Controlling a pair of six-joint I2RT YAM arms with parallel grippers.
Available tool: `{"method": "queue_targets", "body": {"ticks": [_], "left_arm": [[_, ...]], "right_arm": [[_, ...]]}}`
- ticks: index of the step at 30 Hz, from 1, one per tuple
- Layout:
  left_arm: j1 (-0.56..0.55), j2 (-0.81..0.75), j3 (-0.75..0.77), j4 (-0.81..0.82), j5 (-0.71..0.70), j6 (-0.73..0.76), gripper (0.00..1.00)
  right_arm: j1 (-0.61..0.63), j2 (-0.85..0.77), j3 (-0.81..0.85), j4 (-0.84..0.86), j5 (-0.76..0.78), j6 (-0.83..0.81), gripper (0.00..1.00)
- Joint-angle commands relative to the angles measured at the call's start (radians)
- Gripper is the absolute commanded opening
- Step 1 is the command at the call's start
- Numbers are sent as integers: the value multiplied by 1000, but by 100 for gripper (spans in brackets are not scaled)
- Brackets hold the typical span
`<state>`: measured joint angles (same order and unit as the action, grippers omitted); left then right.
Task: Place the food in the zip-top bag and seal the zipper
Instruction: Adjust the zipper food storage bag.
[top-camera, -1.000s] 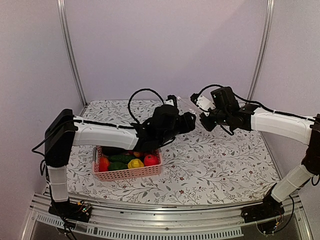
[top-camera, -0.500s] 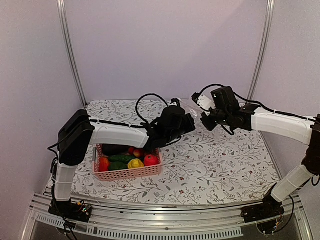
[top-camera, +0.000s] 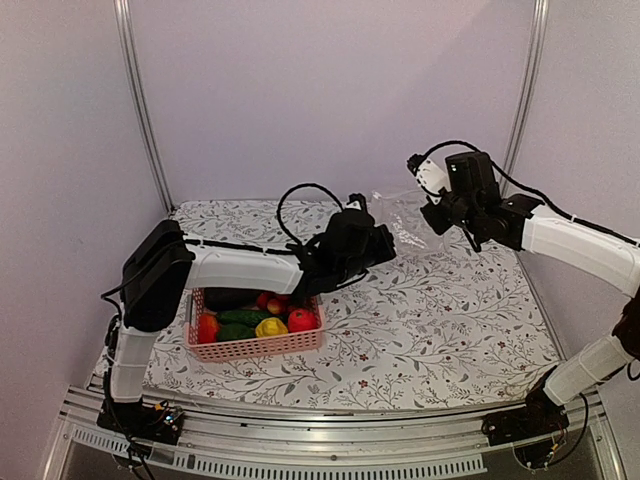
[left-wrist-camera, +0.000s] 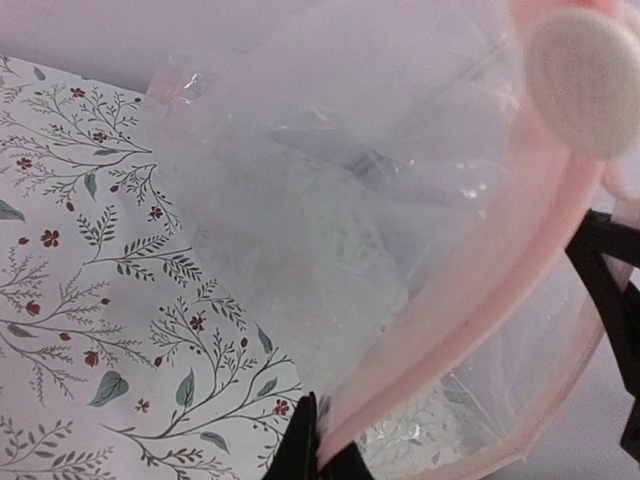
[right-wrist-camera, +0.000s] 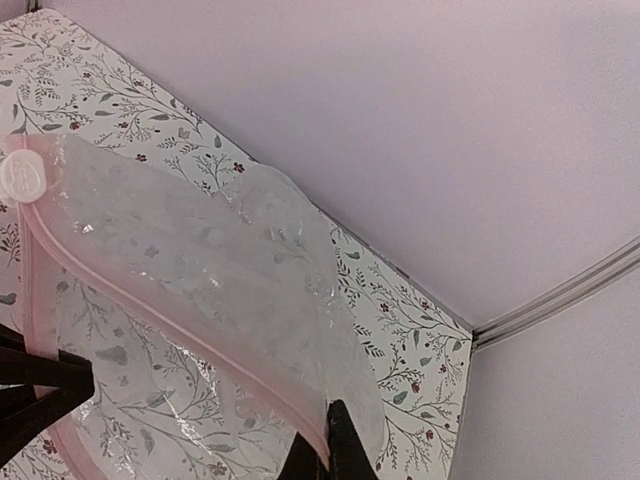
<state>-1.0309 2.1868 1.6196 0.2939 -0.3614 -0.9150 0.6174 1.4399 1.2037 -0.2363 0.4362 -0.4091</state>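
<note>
Two grippers now hold the zip-top bag (top-camera: 405, 228), not just one. A moment ago the left gripper (top-camera: 378, 243) was spread wide beside the bag. Now its fingers are pressed together on the pink zipper (left-wrist-camera: 470, 310) strip at the bag's mouth. The left wrist view shows the dark tips biting that strip at the bottom of the picture.

The right gripper (top-camera: 438, 215) is pinching the same strip, as it did before. It has gone up and away, to about two o'clock from the left one. That pull lifts its side of the bag and stretches the mouth between the two grippers. I cannot tell if the bag's low end touches the table (top-camera: 450, 330). A white round knob (right-wrist-camera: 20, 175) sits at one end of the zipper.

The bag is held up at about two o'clock from the pink basket (top-camera: 255, 348), well apart from it. All the food (top-camera: 270, 327) I can see lies in the basket: red, yellow, green and dark pieces. I see nothing in the bag yet.

I think the job is only starting. The bag is being held so its mouth can be opened. Both grippers are busy with it, so one must let go to fetch the food. I cannot tell if the mouth is open or zipped. If the thin plastic slips out, the bag will flop down.
</note>
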Motion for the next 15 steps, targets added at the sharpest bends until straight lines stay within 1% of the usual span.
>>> {"method": "queue_targets", "body": {"ticks": [1, 2, 3, 4, 6, 9, 13, 15], "left_arm": [[8, 26, 42, 67, 101, 157, 23], [6, 21, 46, 96, 145, 202, 37], [4, 8, 45, 121, 182, 242, 47], [-2, -12, 40, 138, 218, 287, 55], [-19, -72, 14, 117, 241, 359, 67], [-46, -202, -104, 86, 286, 440, 79], [-65, -390, -303, -12, 289, 483, 81], [-67, -481, -395, -90, 271, 503, 80]], "right_arm": [[-10, -21, -14, 11, 2, -5, 0], [-17, -15, -18, 9, -1, -2, 0], [-27, -10, -19, 9, -7, 2, 0], [-40, -6, -18, 9, -18, 6, 0], [-73, 2, -10, 8, -44, 22, 0], [-117, 4, -1, 7, -82, 34, 0], [-175, 2, -20, 25, -128, 41, 0], [-213, 2, -25, 41, -137, 39, 0]]}}
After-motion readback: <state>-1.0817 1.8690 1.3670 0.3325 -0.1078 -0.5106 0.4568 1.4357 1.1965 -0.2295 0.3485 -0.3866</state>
